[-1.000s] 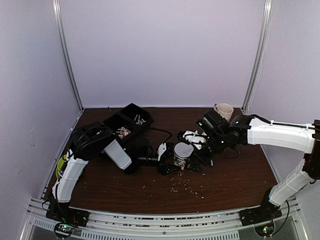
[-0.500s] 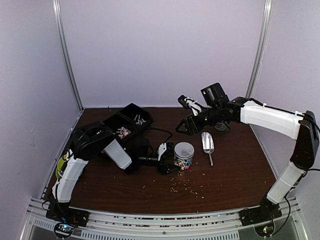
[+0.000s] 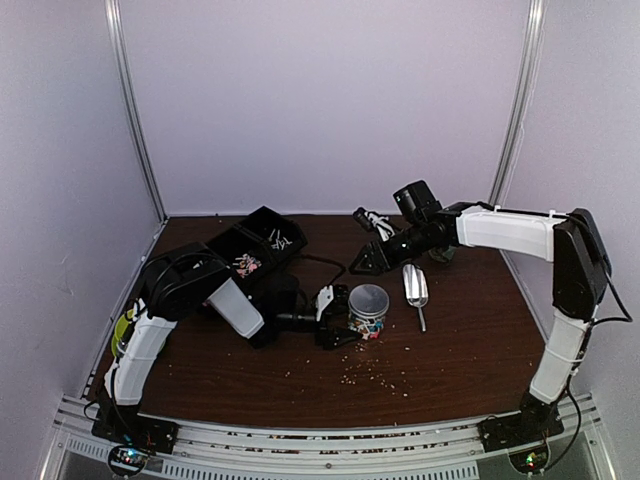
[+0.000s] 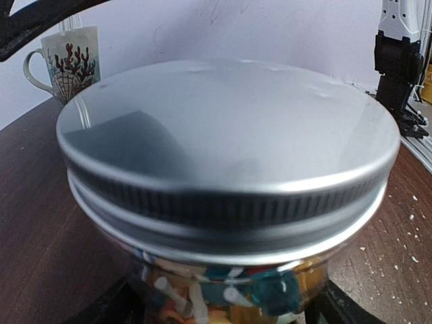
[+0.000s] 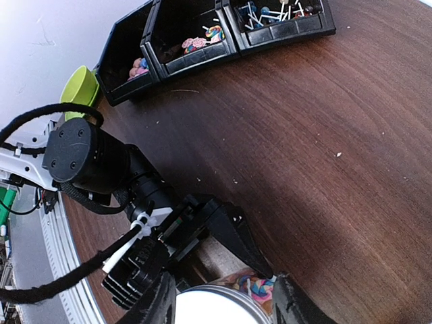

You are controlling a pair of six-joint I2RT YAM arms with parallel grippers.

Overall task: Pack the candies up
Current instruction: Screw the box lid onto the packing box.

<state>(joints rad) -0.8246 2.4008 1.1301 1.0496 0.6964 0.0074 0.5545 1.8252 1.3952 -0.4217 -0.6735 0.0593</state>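
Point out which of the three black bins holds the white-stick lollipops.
The end bin farthest from the green object; its lollipops show white sticks, while the middle bin and other end bin hold stickless sweets.

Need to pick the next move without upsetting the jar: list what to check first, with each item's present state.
1. Lid on the jar: ok, it covers the mouth.
2. Lid screwed tight: cannot tell.
3. Left gripper gripping the jar: ok, its fingers are on either side of the glass.
4. Right gripper free: ok, fingers apart, nothing between them, raised off the table.
5. Scoop out of the way: ok, it lies on the table right of the jar, not touching it.
6. Bins emptied: not ok, candies lie in them.
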